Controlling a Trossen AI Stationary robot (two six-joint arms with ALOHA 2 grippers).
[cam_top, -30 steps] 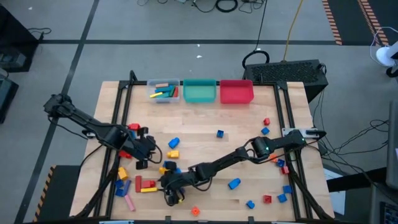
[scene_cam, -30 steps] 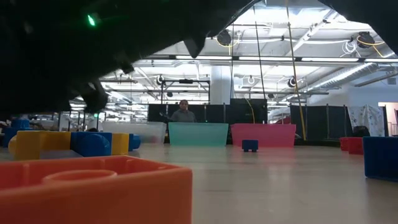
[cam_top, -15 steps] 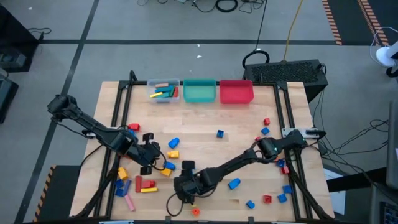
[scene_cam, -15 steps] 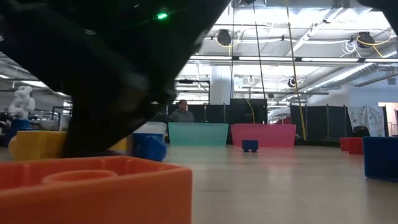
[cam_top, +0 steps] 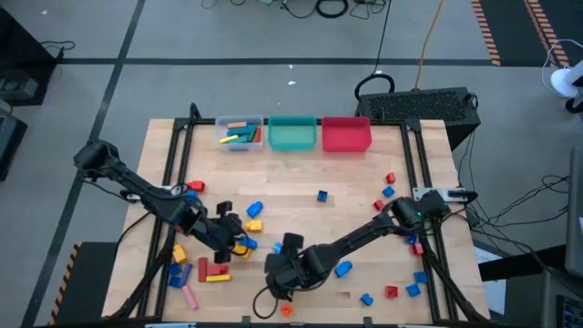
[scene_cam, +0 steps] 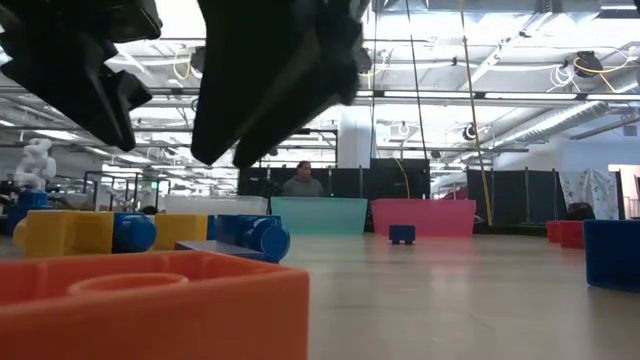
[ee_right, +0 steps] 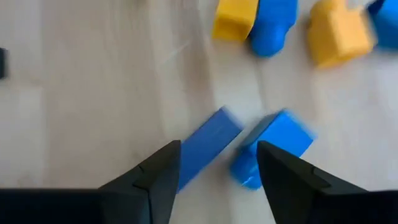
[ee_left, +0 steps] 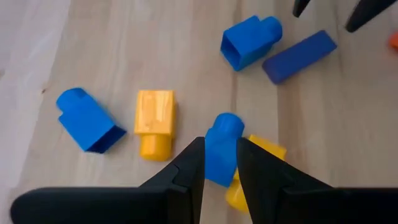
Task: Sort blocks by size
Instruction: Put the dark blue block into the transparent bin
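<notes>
Early stage. Clear bin (cam_top: 240,134) holds a few bars; most blocks (cam_top: 342,269) scattered on desk (cam_top: 301,182). Left hand (ee_left: 219,163) hovers over blue brick (ee_left: 220,148); right hand (ee_right: 219,160) open, empty.

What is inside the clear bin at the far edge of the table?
The clear bin holds a few long bars, yellow, red, green and orange by the look of them. Anything beneath those bars is covered, and the bars cannot be counted reliably.

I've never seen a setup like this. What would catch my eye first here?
Probably the two dark arms meeting low over the near middle of the wooden table, among scattered bright blocks. The left gripper hovers over a small blue block, while the right gripper hangs open over a dark blue bar. Three bins line the far edge.
</notes>
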